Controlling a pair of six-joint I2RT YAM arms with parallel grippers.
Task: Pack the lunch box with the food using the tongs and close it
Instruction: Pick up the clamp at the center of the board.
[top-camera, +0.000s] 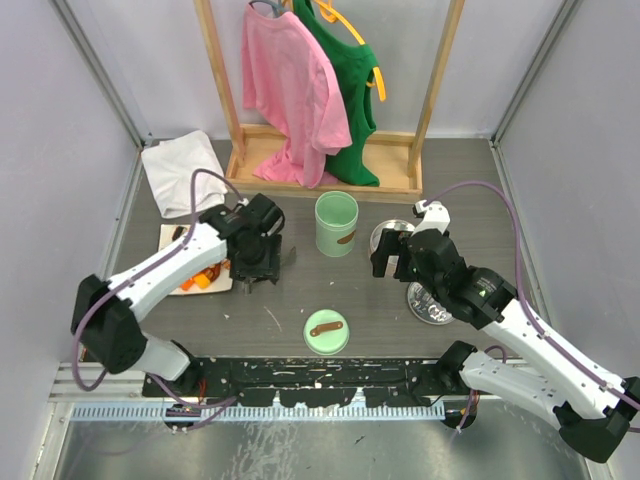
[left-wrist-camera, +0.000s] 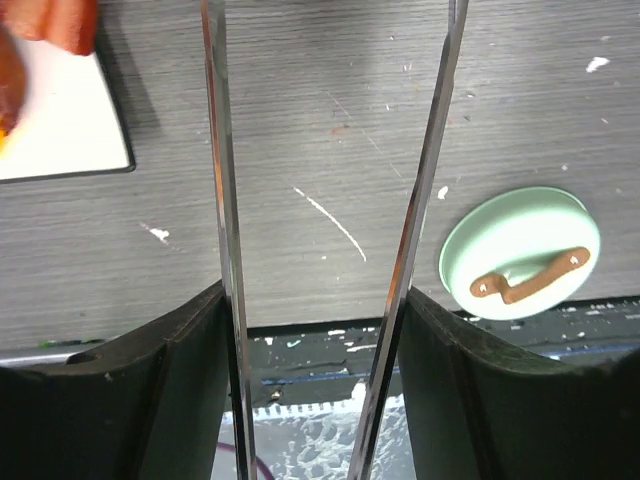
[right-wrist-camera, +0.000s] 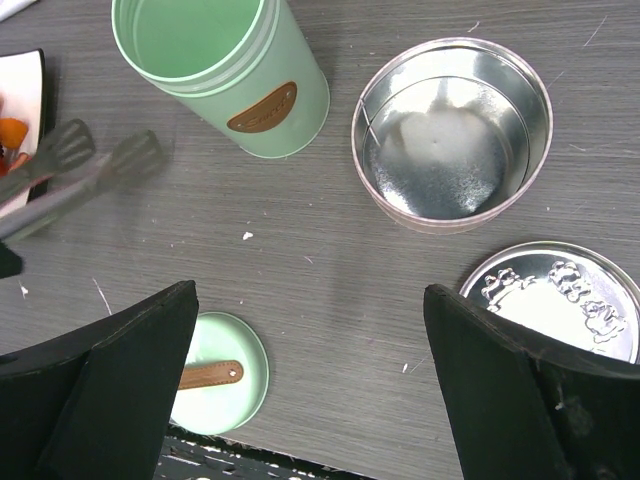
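Both tongs (right-wrist-camera: 80, 190) tips point toward cup (right-wrist-camera: 225, 70), left end effector (left-wrist-camera: 315, 300) grasping; right end effector (right-wrist-camera: 310, 340) released.

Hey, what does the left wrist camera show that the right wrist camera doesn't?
Left wrist only: the left gripper closed on the tongs, both arms close up. Right wrist only: the green canister, the open silver tin, an embossed silver lid and the tongs' tips. Both: the tongs, the green lid with a brown strap, and a corner of the white plate with orange food.
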